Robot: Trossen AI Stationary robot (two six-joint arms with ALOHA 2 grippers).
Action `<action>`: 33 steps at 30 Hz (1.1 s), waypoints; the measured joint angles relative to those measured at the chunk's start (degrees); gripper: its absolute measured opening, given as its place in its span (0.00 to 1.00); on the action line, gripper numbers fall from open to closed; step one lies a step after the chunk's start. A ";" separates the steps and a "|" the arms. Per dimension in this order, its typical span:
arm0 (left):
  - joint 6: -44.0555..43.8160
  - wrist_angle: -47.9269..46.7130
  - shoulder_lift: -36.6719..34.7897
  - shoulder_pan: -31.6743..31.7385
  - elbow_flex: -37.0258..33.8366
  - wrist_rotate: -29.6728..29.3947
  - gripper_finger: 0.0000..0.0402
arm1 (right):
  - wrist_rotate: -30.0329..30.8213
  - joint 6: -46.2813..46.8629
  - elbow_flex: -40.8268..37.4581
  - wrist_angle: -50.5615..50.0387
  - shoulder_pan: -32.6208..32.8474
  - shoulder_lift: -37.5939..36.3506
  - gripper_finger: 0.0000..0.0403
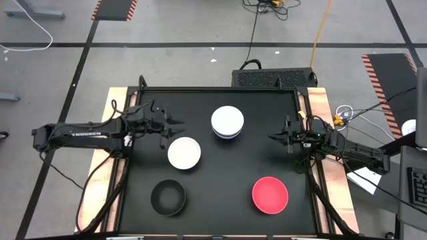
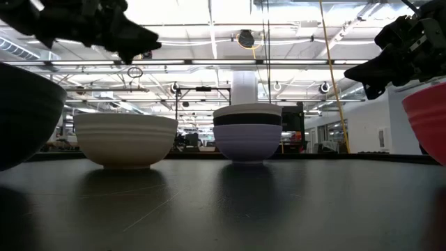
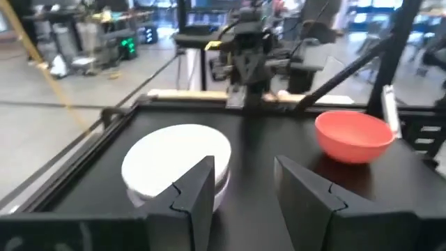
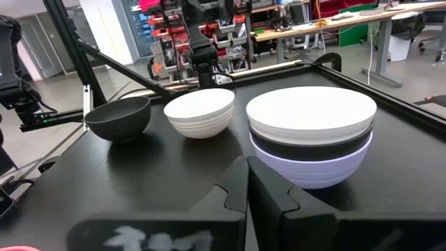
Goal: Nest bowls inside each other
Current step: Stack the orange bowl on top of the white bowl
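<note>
Bowls sit in four spots on your black table (image 1: 220, 193). From above, you see a stack (image 1: 227, 123) with a white bowl on top toward the far middle, a single white bowl (image 1: 184, 153) just left and nearer, a black bowl (image 1: 168, 197) at the near left and a red bowl (image 1: 270, 195) at the near right. Your left gripper (image 1: 179, 125) hangs above the table just beyond the single white bowl, its fingers parted and empty. Your right gripper (image 1: 272, 138) waits at the right side, fingers pressed together, holding nothing.

At table level, the stack (image 2: 247, 132) reads white over black over lavender. The single white bowl (image 2: 125, 139) stands to its left, apart from it. The black bowl (image 2: 24, 111) and red bowl (image 2: 426, 115) fill the edges, and both grippers hang above the table.

From your left wrist, parted fingers (image 3: 197, 192) frame the table, with a white bowl (image 3: 177, 164) beyond them and the red bowl (image 3: 352, 136) farther off.

From your right wrist, closed fingers (image 4: 245, 187) point at the stack (image 4: 311, 136), with the single white bowl (image 4: 200, 111) and black bowl (image 4: 118, 117) beyond.
</note>
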 joint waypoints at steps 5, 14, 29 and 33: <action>-2.65 -3.09 -5.68 1.12 -3.27 -4.28 0.37 | 0.00 0.00 0.00 0.00 -0.01 0.00 0.00; -4.88 -1.49 -14.84 1.19 -8.08 3.09 0.37 | 0.00 -0.06 0.00 0.00 0.00 0.00 0.00; -4.69 1.49 -16.14 1.19 -15.51 9.92 0.37 | -1.21 0.02 -0.07 1.10 0.00 0.00 0.00; -4.64 2.61 -16.11 1.19 -16.69 9.92 0.37 | -5.89 2.06 -0.15 5.82 0.02 0.39 0.00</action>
